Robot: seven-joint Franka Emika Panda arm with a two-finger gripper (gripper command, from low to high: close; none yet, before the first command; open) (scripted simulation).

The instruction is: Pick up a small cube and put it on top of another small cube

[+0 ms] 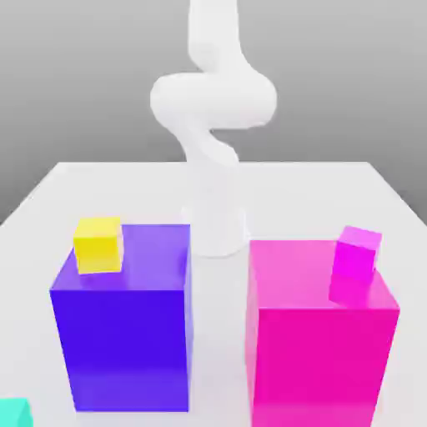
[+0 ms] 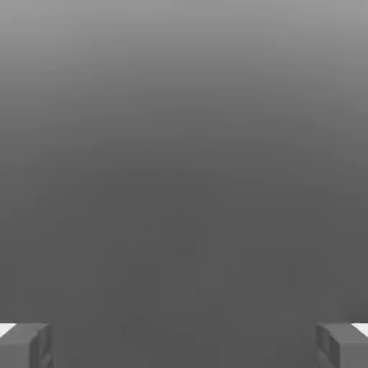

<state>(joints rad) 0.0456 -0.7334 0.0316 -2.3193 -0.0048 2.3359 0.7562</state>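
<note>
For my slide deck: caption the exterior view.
Small yellow cube atop a large purple block, small magenta cube atop a large pink block, white arm behind.

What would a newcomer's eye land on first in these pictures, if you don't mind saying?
Two big blocks dominate the exterior view: a purple block on its left carrying a small yellow cube, and a magenta block on its right carrying a small pink cube. Between and behind them rises the white arm.
</note>
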